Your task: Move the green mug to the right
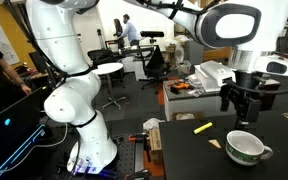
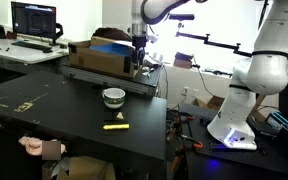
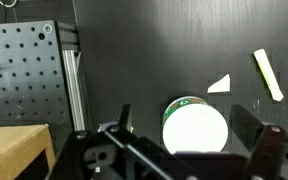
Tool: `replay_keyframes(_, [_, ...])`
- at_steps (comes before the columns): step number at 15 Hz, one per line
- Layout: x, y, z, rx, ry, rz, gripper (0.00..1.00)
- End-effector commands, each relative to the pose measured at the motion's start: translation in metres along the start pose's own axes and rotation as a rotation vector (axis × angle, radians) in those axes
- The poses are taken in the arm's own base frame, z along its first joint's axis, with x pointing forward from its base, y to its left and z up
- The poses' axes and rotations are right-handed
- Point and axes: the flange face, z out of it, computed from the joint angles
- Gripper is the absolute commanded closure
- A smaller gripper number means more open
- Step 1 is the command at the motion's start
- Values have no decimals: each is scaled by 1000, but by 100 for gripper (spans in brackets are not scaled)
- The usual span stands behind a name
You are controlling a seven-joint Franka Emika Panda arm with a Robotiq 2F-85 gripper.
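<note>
The green mug [image 1: 246,147] is seen upright on the desk [image 1: 184,150]; the pincer [image 1: 242,103] is held wide and empty above it; in the wrist view, a yellow marker [image 3: 268,74] lies at the mug's two o'clock.

Mug [image 1: 246,147] on table [image 1: 184,152], under claw [image 1: 242,112]; marker [image 1: 202,127] beside mug.

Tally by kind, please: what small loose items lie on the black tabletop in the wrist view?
mug: 1
yellow stick: 1
white scrap: 1
Total: 3
</note>
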Motion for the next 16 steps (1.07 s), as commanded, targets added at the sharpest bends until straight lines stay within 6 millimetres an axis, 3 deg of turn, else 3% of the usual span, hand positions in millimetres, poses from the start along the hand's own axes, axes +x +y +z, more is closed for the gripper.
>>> replay_keyframes(1, [7,5,3,-5,19,-6,0])
replay_keyframes(16, [59,-16,76,69,167,-218,0])
